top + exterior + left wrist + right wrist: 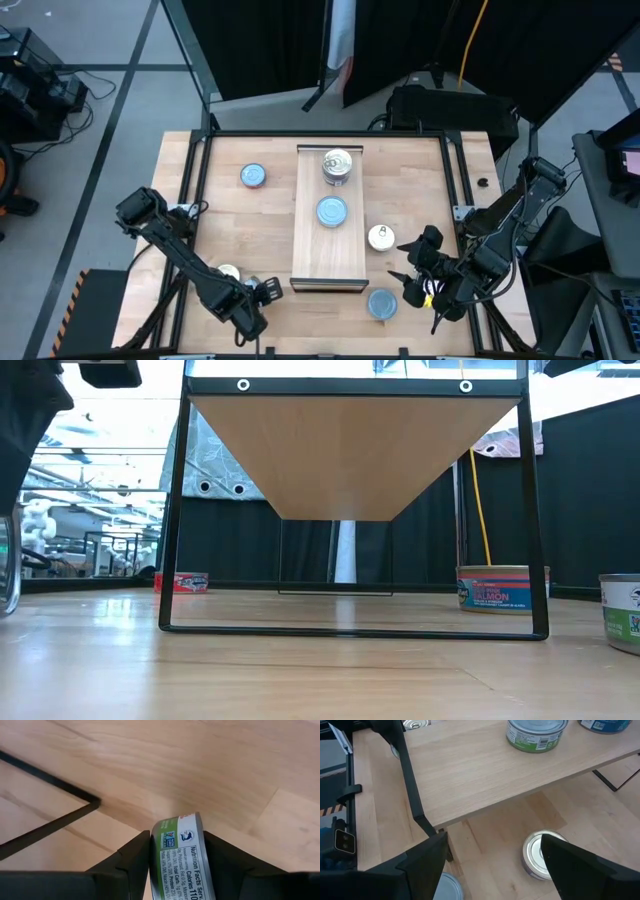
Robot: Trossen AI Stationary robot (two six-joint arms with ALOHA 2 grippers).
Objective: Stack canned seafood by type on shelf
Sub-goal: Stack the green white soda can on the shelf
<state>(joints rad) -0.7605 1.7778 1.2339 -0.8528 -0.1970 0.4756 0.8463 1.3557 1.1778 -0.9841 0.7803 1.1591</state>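
Note:
The shelf [310, 250] is a light-wood board on a black frame in the table's middle. On it stand a silver pull-tab tin [337, 165] and a blue-topped tin [332, 211]. On the table stand a blue tin [253, 176] at the far left, a pale tin [380, 237] and a blue tin [382, 303] right of the shelf, and a cream tin [228, 272] beside the left arm. My left gripper [266, 290] is shut on a green-labelled tin [182, 855] near the shelf's near left corner. My right gripper [425, 272] is open and empty above the two right-hand tins. My left gripper pinches the green-labelled tin between its two fingers [135, 855], one finger on each side of it. The tin sits on edge in the hold, its labelled wall [162, 847] facing the wrist camera. The fingers slant down toward the table. In the low view the tin's rim [8, 560] hangs above the tabletop.
The shelf's black frame legs [175, 510] stand on the table, with free room under the board [350, 450]. In the right wrist view the pale tin [540, 855] and the blue tin [449, 887] lie below the open fingers, and the shelf [485, 780] is beyond them.

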